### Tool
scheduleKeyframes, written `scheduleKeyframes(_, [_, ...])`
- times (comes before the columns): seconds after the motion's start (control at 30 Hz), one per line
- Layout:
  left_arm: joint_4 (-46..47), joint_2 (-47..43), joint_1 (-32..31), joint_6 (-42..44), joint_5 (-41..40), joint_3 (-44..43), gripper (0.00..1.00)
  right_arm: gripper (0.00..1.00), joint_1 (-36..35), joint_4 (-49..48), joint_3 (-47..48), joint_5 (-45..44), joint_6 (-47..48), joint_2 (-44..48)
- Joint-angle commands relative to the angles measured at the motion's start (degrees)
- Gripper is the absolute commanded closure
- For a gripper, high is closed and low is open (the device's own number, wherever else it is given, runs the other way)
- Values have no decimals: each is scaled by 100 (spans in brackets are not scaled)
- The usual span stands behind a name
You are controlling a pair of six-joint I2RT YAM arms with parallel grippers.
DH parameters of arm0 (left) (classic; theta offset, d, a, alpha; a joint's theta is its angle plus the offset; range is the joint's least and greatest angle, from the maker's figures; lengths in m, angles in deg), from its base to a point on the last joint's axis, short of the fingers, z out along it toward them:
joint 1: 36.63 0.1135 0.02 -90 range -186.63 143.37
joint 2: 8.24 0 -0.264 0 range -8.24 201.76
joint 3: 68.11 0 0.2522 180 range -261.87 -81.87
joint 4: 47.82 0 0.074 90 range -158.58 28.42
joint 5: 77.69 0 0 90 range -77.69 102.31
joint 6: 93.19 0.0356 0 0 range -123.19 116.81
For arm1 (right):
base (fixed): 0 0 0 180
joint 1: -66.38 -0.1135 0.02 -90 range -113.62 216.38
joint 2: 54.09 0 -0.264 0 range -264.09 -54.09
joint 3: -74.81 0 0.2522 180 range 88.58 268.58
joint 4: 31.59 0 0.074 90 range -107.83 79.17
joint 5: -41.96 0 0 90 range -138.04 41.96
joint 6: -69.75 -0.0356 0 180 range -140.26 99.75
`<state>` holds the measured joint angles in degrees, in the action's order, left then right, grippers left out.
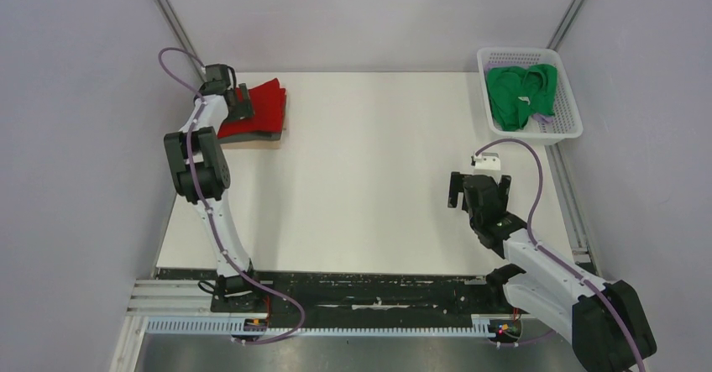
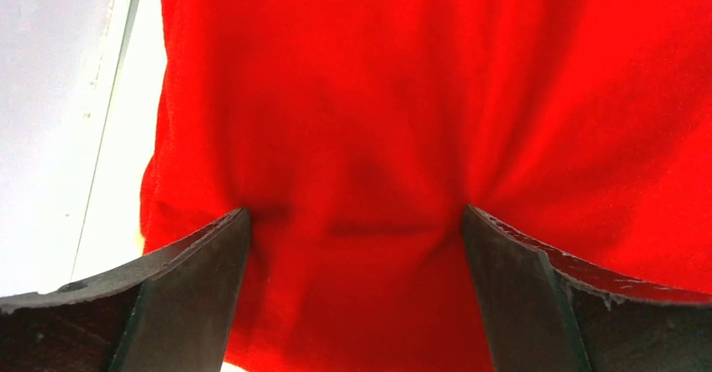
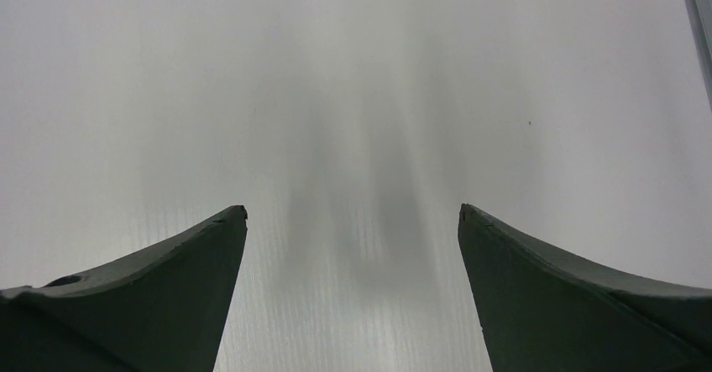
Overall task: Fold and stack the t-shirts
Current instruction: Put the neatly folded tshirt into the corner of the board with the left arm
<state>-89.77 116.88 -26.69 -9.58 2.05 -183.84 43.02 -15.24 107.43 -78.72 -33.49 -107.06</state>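
Observation:
A folded bright red t-shirt (image 1: pixel 262 105) lies at the table's far left, on top of a dark grey t-shirt (image 1: pixel 252 136) whose edge shows beneath it. My left gripper (image 1: pixel 238 103) stands open over the red t-shirt (image 2: pixel 403 95); both fingertips (image 2: pixel 231 225) press into the cloth and dent it, with the jaws wide apart. A crumpled green t-shirt (image 1: pixel 522 93) lies in the white basket (image 1: pixel 561 133) at the far right. My right gripper (image 1: pixel 479 194) hangs open over bare table (image 3: pixel 353 95) with nothing between its fingers.
The white lattice basket stands at the table's far right corner, close to the right wall. Metal frame rails run along both sides. A black rail (image 1: pixel 361 292) with the arm bases borders the near edge.

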Motion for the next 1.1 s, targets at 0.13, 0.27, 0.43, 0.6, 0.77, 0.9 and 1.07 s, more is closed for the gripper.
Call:
scheduleKeyframes(0.13, [1498, -809, -17, 301, 502, 1345, 0, 2, 26, -215, -61, 19, 75, 20])
scheduleKeyframes(0.27, [1806, -1094, -17, 487, 187, 1696, 0, 2, 24, -213, -88, 11, 98, 37])
scheduleKeyframes(0.43, [1735, -1563, -26, 349, 261, 1593, 0, 2, 24, -215, -106, 69, 106, 50])
scheduleKeyframes(0.6, [1901, -2182, -26, -75, 779, 1721, 0, 2, 25, -364, -99, 110, 90, 52])
scheduleKeyframes(0.77, [2293, -2329, -28, -769, 1558, 2191, 0, 2, 24, -461, -120, 168, 80, 94])
scheduleKeyframes(0.9, [2778, -2449, -25, -1287, 2065, 2858, 0, 2, 25, -444, -100, 220, 114, 51])
scheduleKeyframes(1.07, [3359, -2348, -26, -1462, 2109, 3373, 0, 2, 24, -442, -74, 224, 142, 17])
